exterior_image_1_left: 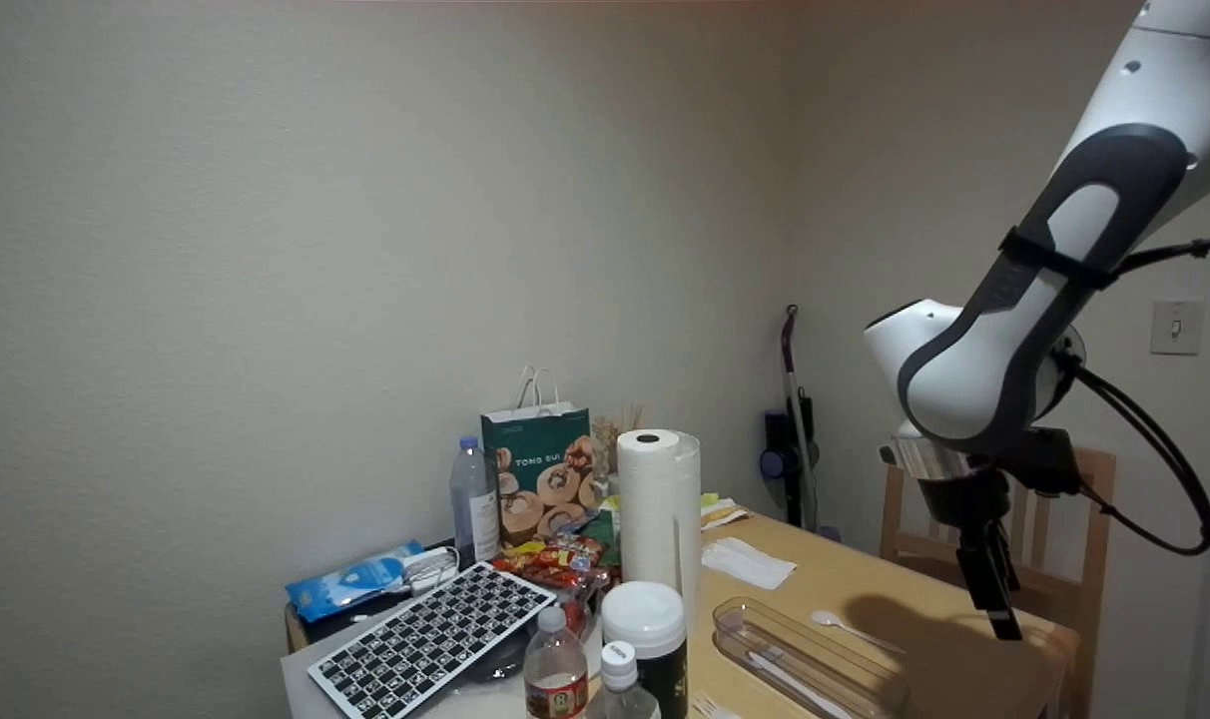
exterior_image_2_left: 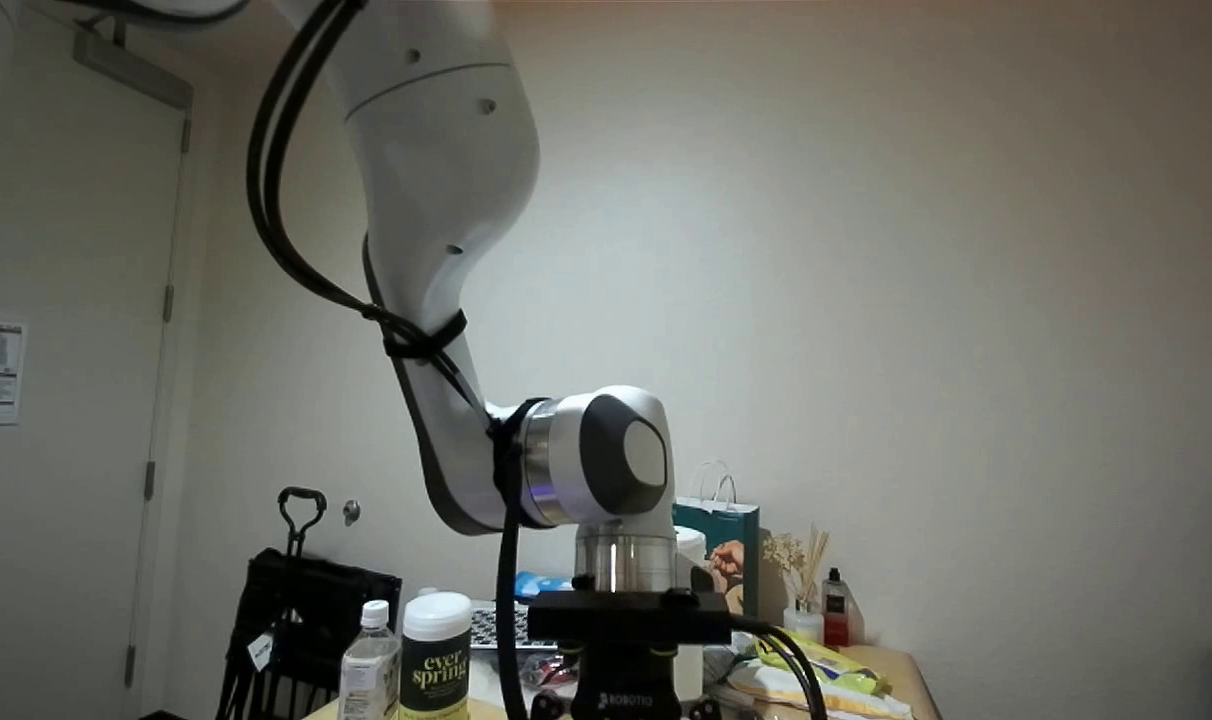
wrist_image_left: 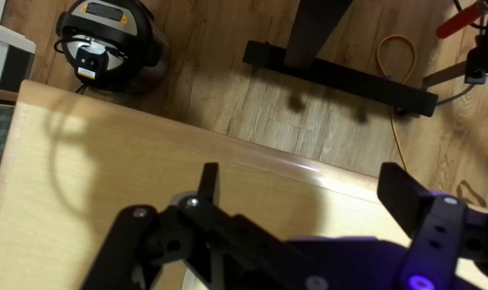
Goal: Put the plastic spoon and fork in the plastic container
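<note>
The plastic container (exterior_image_1_left: 735, 621), a clear shallow box, sits on the wooden table in an exterior view. A long white utensil (exterior_image_1_left: 797, 685) appears to lie inside it; its kind is unclear. A white plastic spoon (exterior_image_1_left: 833, 620) lies on the table beside the container, on the side towards the gripper. A white fork (exterior_image_1_left: 711, 707) shows its tines at the bottom edge, on the container's other side. My gripper (exterior_image_1_left: 1005, 629) hangs above the table, apart from the spoon. In the wrist view its fingers (wrist_image_left: 302, 181) are wide apart with nothing between them.
A paper-towel roll (exterior_image_1_left: 650, 509), a white-lidded canister (exterior_image_1_left: 645, 624) and bottles (exterior_image_1_left: 555, 664) stand beside the container. A napkin (exterior_image_1_left: 748, 562) lies farther back. A keyboard-like panel (exterior_image_1_left: 435, 639) and a paper bag (exterior_image_1_left: 540, 469) are beyond. The table edge (wrist_image_left: 244, 149) runs below the fingers.
</note>
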You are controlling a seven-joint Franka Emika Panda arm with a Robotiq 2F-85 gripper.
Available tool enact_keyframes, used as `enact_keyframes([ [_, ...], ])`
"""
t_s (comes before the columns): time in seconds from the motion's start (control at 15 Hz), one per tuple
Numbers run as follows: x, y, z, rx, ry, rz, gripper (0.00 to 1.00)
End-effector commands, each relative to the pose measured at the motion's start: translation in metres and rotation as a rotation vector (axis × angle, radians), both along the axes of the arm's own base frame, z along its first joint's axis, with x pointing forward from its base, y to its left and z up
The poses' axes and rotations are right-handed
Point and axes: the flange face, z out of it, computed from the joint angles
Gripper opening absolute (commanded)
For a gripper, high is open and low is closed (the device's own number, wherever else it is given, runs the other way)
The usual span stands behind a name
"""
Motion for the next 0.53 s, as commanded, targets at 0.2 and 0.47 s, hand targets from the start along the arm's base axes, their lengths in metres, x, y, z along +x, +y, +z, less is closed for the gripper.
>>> enact_keyframes([
  [0.2, 0.000, -0.004, -0.011, -0.002, 0.024, -0.002, 1.00],
  [0.47, 0.013, -0.001, -0.024, -0.029, -0.013, -0.017, 1.00],
])
